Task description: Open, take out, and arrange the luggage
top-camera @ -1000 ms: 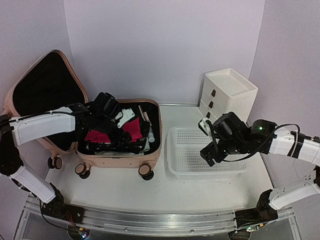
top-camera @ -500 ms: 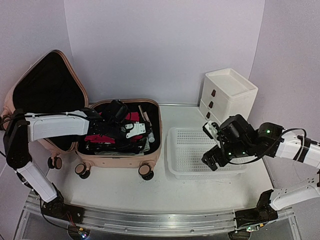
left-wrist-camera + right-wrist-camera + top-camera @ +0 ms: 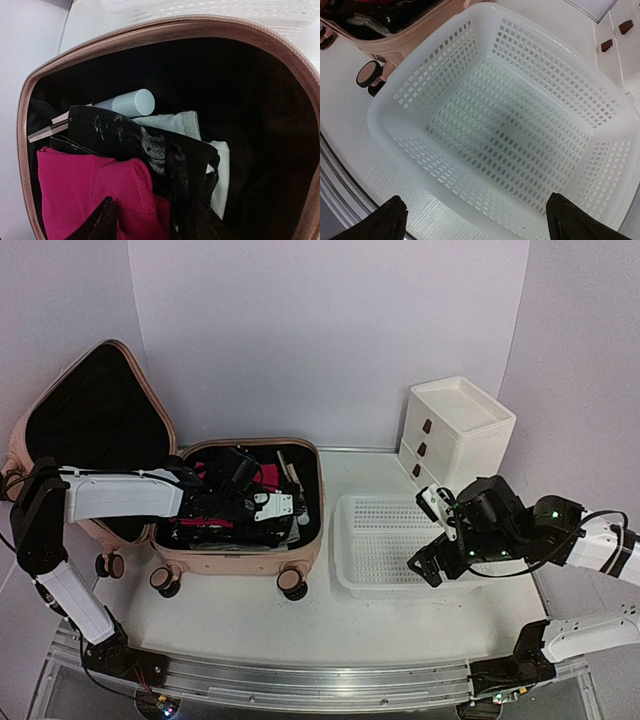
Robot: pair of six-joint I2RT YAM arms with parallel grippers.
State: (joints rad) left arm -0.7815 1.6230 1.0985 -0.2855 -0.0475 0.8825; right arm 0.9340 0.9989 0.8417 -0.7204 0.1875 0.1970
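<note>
The pale-pink luggage lies open at the left, its black-lined lid leaning back against the wall. Its base holds a magenta cloth, a black garment, a white tube and a white cloth. My left gripper is down inside the base. Its fingers stand apart, straddling the fold of the magenta cloth, with the right finger lost against the black garment. My right gripper is open and empty above the near side of the white perforated basket.
The basket stands just right of the luggage, whose caster wheel almost touches it. A white drawer unit with brown handles stands behind the basket at the back right. The luggage rim rings the clothes.
My left gripper has moved right and down a little, deeper into the clothes. My right gripper has drifted right and nearer, still open over the basket.
</note>
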